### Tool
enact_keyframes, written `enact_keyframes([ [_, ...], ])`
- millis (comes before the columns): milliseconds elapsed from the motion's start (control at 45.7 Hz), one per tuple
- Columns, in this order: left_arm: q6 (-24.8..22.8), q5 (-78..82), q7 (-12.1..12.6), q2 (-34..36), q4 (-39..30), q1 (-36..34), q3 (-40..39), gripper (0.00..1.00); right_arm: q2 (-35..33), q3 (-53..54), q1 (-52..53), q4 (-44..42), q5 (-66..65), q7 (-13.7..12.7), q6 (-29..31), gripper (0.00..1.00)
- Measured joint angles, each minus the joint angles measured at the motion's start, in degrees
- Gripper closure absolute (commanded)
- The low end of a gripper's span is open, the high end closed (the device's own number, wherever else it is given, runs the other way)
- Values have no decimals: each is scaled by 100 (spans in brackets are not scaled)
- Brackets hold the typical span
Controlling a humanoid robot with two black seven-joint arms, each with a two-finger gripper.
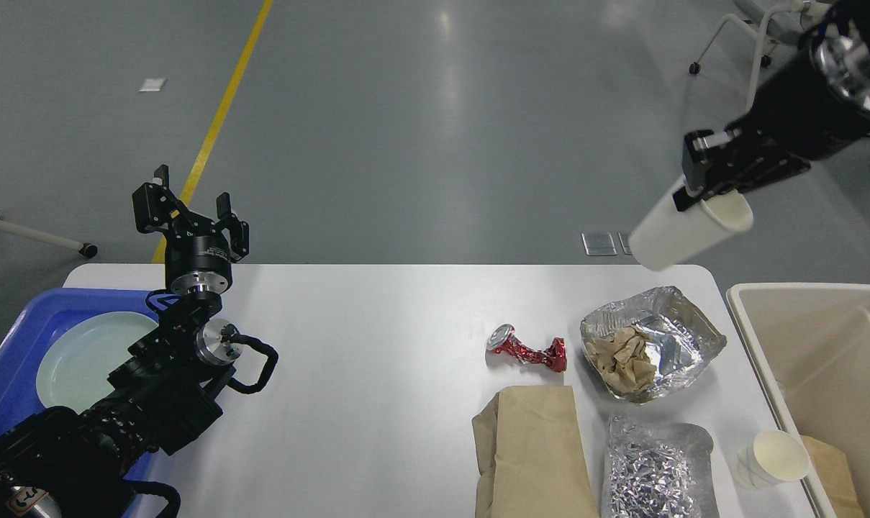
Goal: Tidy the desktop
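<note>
**Inspector:** Right gripper (701,188) is clamped on the rim of a white paper cup (683,234), held in the air above the far right corner of the worktop (363,345). The cup is tilted, its mouth turned to the right and its base to the lower left.

**Assistant:** And the left?

**Inspector:** Left gripper (190,208) stands wide, holding nothing. It points up and away over the far left edge of the worktop, beside a blue tray (17,338) that carries a pale plate (82,360).

**Assistant:** Where does the held cup go, in your judgement?

**Inspector:** Likely the beige bin (809,295), which stands just beside the worktop's right edge. It lies below the right gripper and nearer the robot. The relation that counts: the cup hangs over the worktop corner, not yet over the bin's opening, so the arm would need to carry it right and toward the robot before releasing.

**Assistant:** What remains on the worktop?

**Inspector:** All at the right half: a crushed red can (528,350), long axis running left to right; an open foil container (650,349) with crumpled brown paper inside; a brown paper bag (539,453); a foil packet (654,467); a second paper cup (773,458) standing upright at the edge beside the bin.

**Assistant:** Which arm is nearer these?

**Inspector:** The right, plainly. The left is well apart from all of them.
</note>
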Motion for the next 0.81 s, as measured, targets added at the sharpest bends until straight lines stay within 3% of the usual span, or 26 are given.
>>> enact_keyframes([
  [328,0,0,-1,0,0,0,0,0,509,-611,-3601,-3293,-809,-157,-1670,100],
  [460,0,0,-1,0,0,0,0,0,639,-981,-4523,-4027,-771,-157,-2272,100],
  [504,0,0,-1,0,0,0,0,0,647,-1033,-4710,-4134,-763,-157,-2380,89],
  [547,0,0,-1,0,0,0,0,0,650,-1061,-4845,-4196,-756,-157,-2442,65],
  [569,0,0,-1,0,0,0,0,0,650,-1068,-4891,-4211,-753,-157,-2458,48],
  [613,0,0,-1,0,0,0,0,0,651,-1074,-4967,-4229,-751,-157,-2482,0],
  [810,0,0,-1,0,0,0,0,0,664,-1044,-5063,-4230,-735,-159,-2559,0],
])
